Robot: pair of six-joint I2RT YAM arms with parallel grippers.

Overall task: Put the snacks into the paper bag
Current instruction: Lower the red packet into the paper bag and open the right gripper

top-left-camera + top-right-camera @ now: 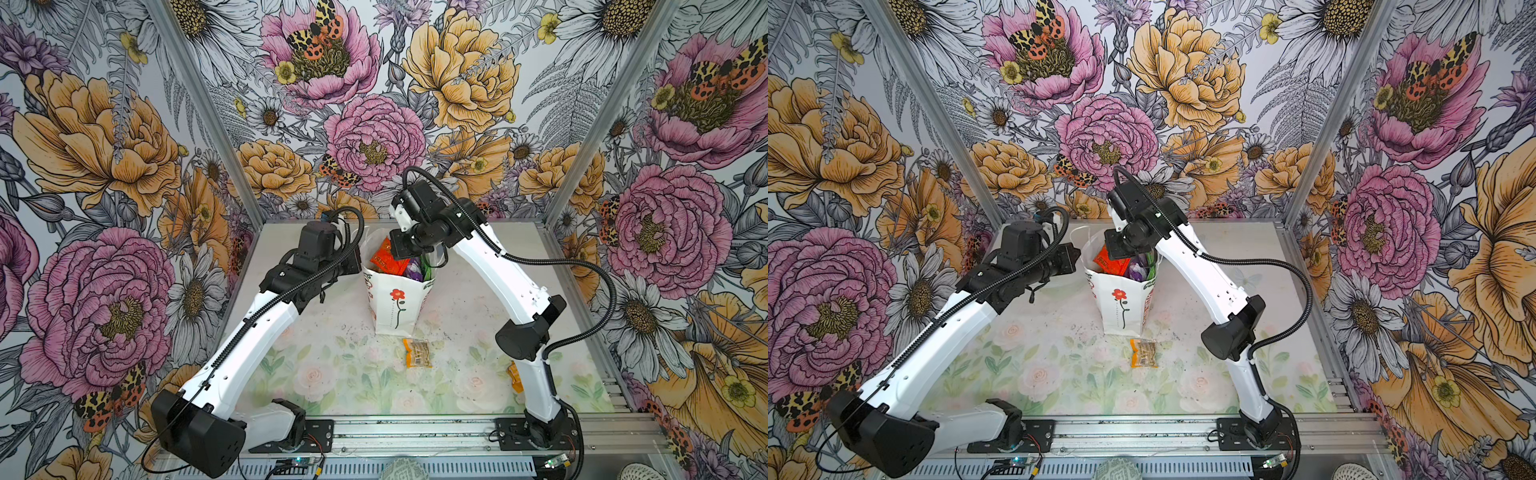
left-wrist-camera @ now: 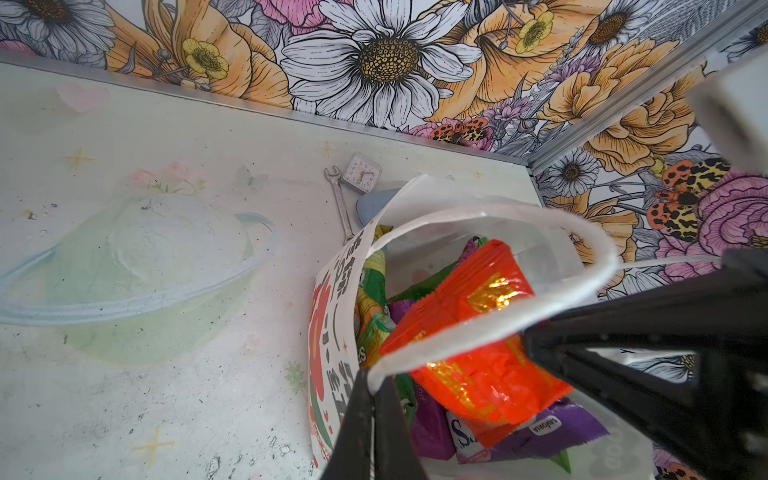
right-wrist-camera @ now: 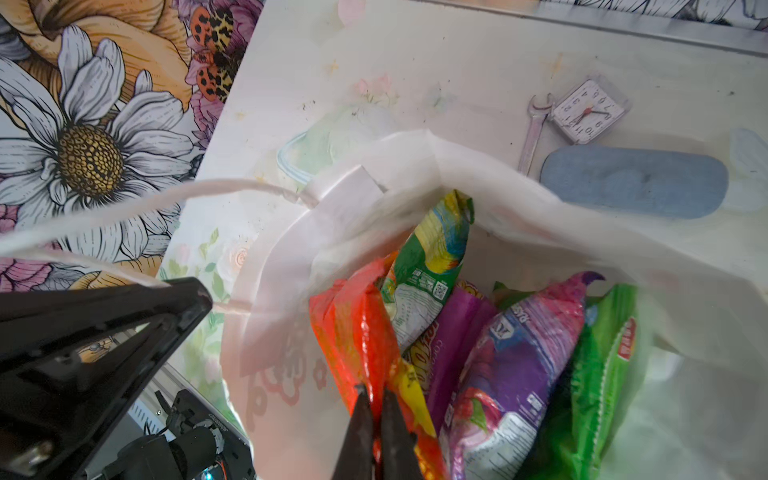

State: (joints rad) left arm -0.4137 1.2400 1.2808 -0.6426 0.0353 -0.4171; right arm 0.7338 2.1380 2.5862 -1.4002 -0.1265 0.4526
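The bag (image 1: 395, 309) stands upright on the table (image 1: 324, 365). The right claw (image 3: 376, 395), pinched tight on a red packet (image 3: 353, 332), hangs over the bag's mouth. The packet dangles from its tips, partly in among the snacks (image 3: 511, 365) inside. At the mouth's 9 o'clock the left claw (image 2: 370, 395) is closed on the cord handle (image 2: 598, 257). An orange packet (image 1: 417, 353) lies at the bag's 6 o'clock.
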